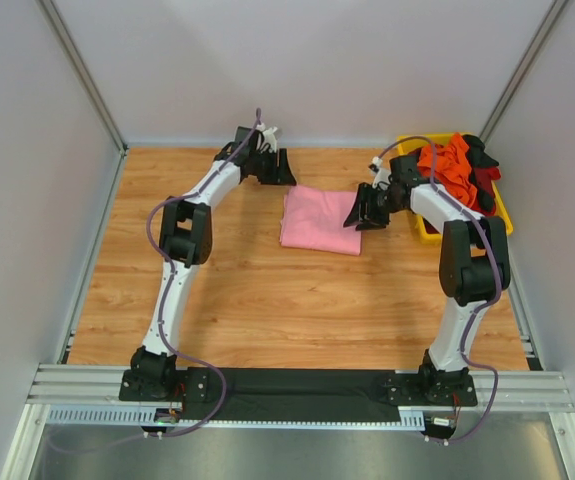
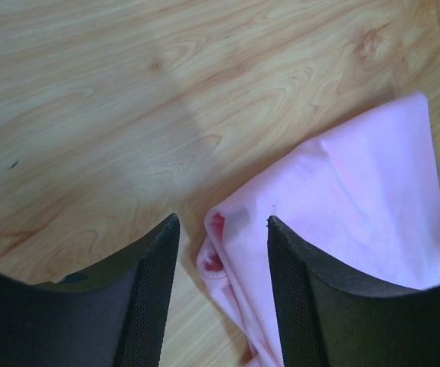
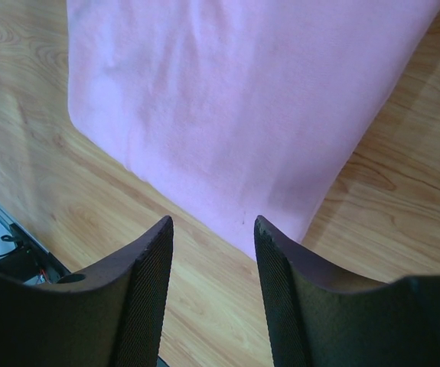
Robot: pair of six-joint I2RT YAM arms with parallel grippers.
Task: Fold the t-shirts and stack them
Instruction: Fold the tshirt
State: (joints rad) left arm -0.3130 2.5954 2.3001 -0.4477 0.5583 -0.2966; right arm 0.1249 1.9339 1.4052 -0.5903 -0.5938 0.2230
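Evidently the pink t-shirt (image 1: pixel 319 220) lies folded mid-tabletop (image 1: pixel 247 300). Your left gripper (image 2: pixel 221 222) and right gripper (image 3: pixel 212 222) stand open and empty at its edges. I judge this fold complete; next, grip the pink t-shirt by its edge.

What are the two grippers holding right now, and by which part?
Nothing. The left gripper and right gripper are both open, poised at edges of the folded pink t-shirt.
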